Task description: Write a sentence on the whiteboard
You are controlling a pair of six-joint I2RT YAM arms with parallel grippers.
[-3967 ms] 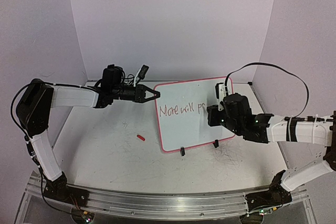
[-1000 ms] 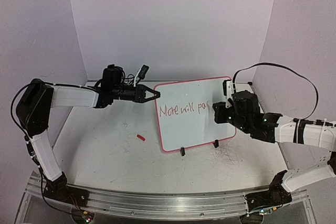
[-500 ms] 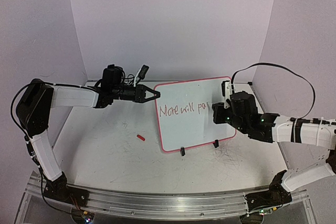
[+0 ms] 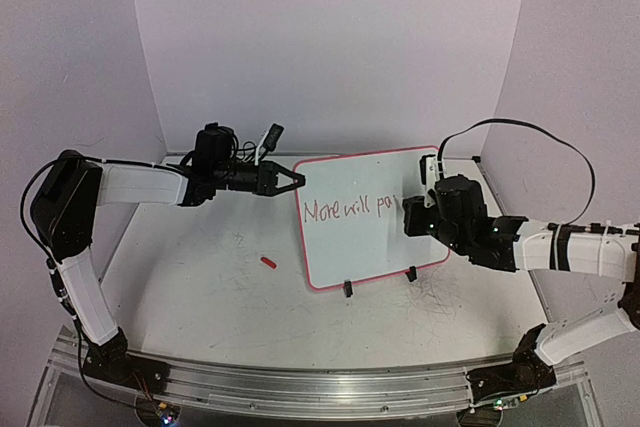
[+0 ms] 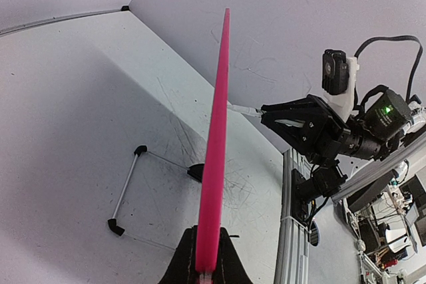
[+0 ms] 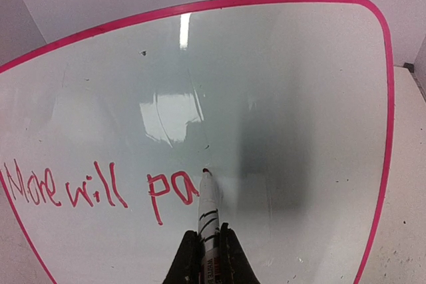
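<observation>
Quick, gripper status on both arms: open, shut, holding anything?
Left gripper: shut on the whiteboard, clamping its edge.
Right gripper: shut on the marker.

Your whiteboard (image 4: pixel 370 217) stands mid-surface (image 4: pixel 200 297) on two clip feet (image 4: pixel 348 288) at its near edge. Your left end effector (image 4: pixel 298 179) pinches its upper left corner. From the right, your right end effector (image 4: pixel 408 219) grips a marker (image 6: pixel 208 207) — tip touching the board just right of the sentence (image 4: pixel 345 210). A small loose piece (image 4: pixel 268 262) lies left of the board.
</observation>
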